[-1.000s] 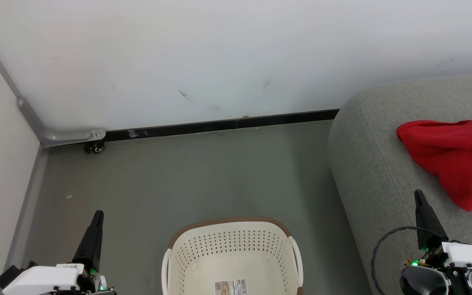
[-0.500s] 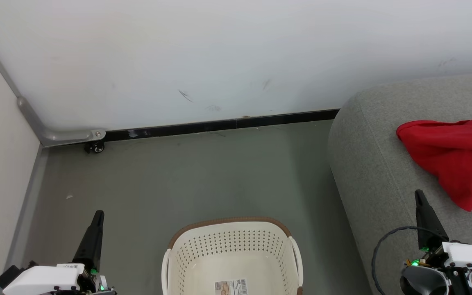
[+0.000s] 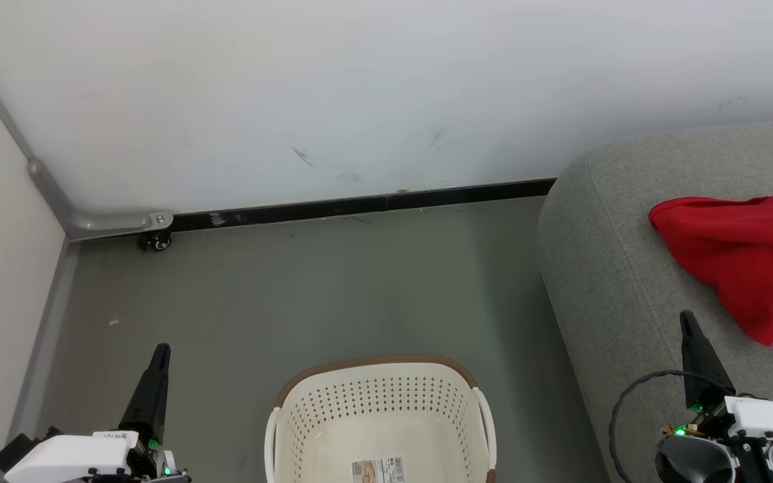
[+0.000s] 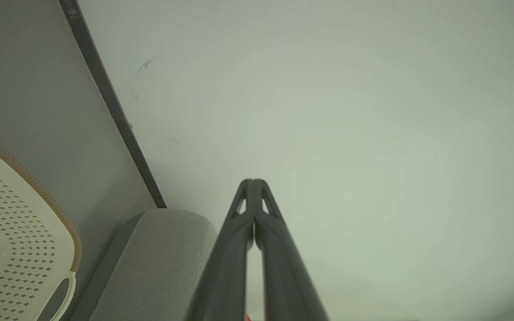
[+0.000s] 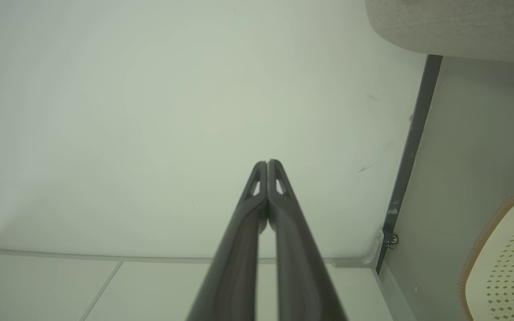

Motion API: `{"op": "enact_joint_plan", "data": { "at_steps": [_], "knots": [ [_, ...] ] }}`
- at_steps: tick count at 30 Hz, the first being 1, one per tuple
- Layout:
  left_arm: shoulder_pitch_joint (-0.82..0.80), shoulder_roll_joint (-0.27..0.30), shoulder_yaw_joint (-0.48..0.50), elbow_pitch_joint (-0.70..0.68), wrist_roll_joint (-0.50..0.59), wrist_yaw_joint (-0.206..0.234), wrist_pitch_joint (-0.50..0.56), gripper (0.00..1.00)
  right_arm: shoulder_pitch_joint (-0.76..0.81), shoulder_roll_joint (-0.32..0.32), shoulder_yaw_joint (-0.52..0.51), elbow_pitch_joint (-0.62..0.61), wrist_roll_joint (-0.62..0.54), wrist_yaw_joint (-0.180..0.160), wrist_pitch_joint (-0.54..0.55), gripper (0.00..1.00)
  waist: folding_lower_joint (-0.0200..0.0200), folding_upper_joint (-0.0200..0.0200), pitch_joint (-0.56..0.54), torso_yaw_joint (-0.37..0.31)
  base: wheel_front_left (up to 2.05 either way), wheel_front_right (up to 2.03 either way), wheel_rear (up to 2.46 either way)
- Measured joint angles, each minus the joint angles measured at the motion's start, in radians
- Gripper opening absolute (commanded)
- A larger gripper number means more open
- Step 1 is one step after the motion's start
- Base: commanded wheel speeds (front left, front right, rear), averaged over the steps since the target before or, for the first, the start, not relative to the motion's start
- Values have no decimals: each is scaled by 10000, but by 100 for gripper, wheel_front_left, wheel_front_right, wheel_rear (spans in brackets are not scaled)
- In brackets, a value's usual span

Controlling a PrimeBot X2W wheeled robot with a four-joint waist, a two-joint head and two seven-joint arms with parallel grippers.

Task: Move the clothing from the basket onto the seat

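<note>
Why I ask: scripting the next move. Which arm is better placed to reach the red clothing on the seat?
Right. The right gripper hangs over the seat, just short of the clothing; the left gripper is across the basket, over the floor. Both are shut.

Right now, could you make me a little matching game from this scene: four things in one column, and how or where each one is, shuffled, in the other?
Things:
1. clothing
2. basket
3. seat
4. left gripper

States:
A. stands on the floor, no garments in the part seen
B. shut, holding nothing
C. red, lying on the seat
D. grey, right of the basket

Pairs: 1-C, 2-A, 3-D, 4-B
</note>
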Motion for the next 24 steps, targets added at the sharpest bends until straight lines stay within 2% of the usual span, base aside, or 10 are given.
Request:
{"op": "enact_joint_plan", "data": {
  "at_steps": [24],
  "knots": [
    [0, 0, -12, -8, 0, 0, -10, 0, -1, 13, -113, 4, -2, 0, 86, 0, 0, 0, 1, 0, 0, 0, 0]
  ]
}}
